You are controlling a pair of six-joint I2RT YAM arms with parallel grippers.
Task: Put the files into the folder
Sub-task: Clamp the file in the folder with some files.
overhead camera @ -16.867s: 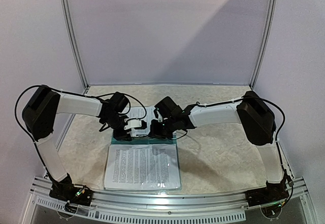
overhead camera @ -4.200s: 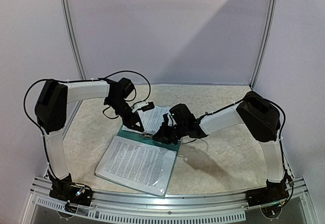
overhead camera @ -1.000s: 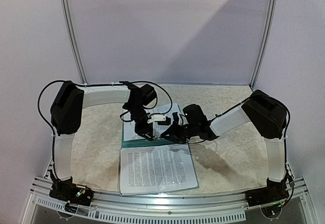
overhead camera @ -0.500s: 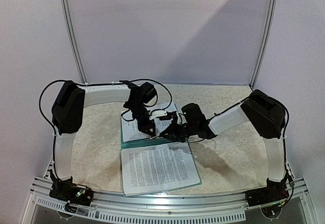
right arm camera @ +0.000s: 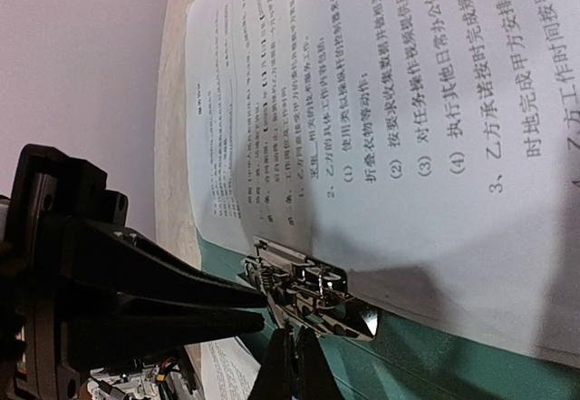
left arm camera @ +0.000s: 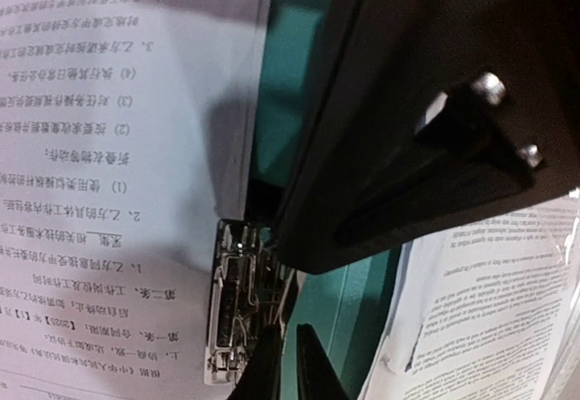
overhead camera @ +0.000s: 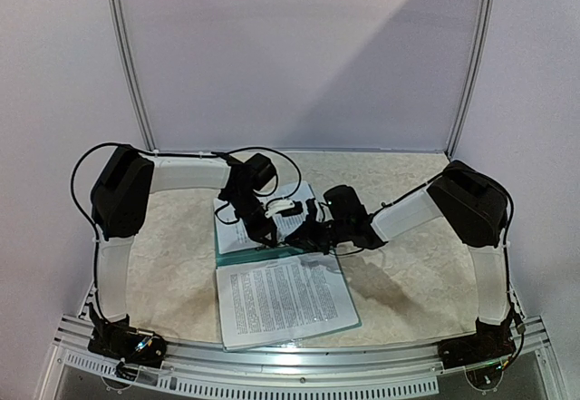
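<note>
- Since a few seconds ago the folder [overhead camera: 237, 255] has swung from a slant to lie at a slighter slant the other way. My left jaws have drawn in over the last second.
- The folder lies open and flat in the middle of the table, teal showing along its fold.
- The files [overhead camera: 285, 300] lie on both leaves: one stack on the near leaf, and another on the far leaf with its edge under the clip [right arm camera: 308, 300].
- The clip is silver and sits on the folder by the fold.
- My left gripper [overhead camera: 263, 235] points down at one end of the clip, with its jaws drawn almost together. I cannot tell whether they pinch any part of it.
- My right gripper [overhead camera: 304, 237] is closed tip to tip with nothing between the tips, and it sits just beside the clip's long side.
- My two grippers are close together over the fold.
</note>
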